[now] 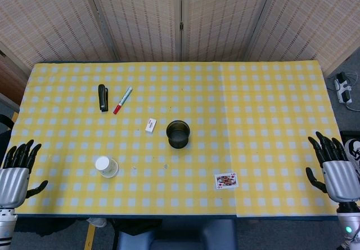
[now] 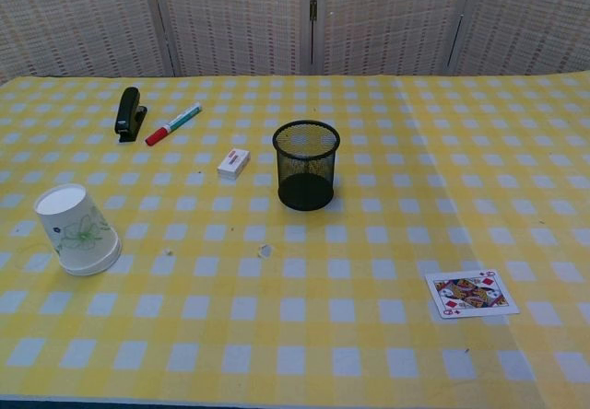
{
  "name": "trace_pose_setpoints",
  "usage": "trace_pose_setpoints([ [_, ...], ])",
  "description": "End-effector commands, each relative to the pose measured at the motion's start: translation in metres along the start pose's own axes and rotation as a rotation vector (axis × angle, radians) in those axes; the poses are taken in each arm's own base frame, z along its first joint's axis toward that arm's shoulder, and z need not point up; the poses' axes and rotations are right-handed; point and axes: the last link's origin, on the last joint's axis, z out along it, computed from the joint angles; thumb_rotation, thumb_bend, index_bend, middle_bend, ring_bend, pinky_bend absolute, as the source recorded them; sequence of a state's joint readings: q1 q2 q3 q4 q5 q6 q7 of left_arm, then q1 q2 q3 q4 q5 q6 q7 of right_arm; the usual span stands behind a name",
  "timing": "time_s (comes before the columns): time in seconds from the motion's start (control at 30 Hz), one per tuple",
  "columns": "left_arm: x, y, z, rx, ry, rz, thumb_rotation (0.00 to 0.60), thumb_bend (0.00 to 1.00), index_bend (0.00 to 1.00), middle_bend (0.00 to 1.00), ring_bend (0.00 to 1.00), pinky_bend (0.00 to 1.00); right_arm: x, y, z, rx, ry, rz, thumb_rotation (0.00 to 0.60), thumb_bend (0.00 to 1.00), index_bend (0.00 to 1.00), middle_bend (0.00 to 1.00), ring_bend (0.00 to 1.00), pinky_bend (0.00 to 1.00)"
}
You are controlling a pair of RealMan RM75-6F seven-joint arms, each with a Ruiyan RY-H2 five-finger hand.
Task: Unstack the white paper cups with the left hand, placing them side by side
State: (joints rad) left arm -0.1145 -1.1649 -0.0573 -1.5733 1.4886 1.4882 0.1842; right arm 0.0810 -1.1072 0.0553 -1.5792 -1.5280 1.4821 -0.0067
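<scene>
The white paper cups (image 1: 106,166) stand upside down as one stack on the yellow checked table, front left; in the chest view the stack (image 2: 78,229) shows a green leaf print on its side. My left hand (image 1: 16,170) hovers at the table's left front edge, well left of the cups, fingers apart and holding nothing. My right hand (image 1: 334,166) sits at the right front edge, far from the cups, fingers spread and holding nothing. Neither hand shows in the chest view.
A black mesh pen cup (image 1: 178,134) stands mid-table. Behind the cups lie a black stapler (image 1: 103,97), a red and white marker (image 1: 122,100) and a small white eraser (image 1: 151,125). A playing card (image 1: 226,180) lies front right.
</scene>
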Motion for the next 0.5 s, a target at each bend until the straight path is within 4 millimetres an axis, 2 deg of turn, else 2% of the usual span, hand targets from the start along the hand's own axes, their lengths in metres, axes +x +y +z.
trace_pose_setpoints([
  [0.03,-0.002,0.001,0.002,-0.011,-0.011,0.005,0.600,0.21,0.07,0.02,0.00,0.00,0.000,-0.001,0.001,0.006,-0.007,0.004,0.600,0.45,0.00,0.00,0.07,0.00],
  [0.33,0.002,0.008,0.010,-0.070,-0.013,-0.054,0.600,0.21,0.11,0.06,0.04,0.00,0.005,0.001,0.000,0.004,0.011,0.006,0.600,0.45,0.00,0.00,0.07,0.00],
  [0.5,0.005,0.016,0.024,-0.124,-0.019,-0.087,0.600,0.22,0.15,0.10,0.08,0.03,0.011,0.003,-0.001,-0.009,0.033,0.006,0.600,0.45,0.00,0.00,0.07,0.00],
])
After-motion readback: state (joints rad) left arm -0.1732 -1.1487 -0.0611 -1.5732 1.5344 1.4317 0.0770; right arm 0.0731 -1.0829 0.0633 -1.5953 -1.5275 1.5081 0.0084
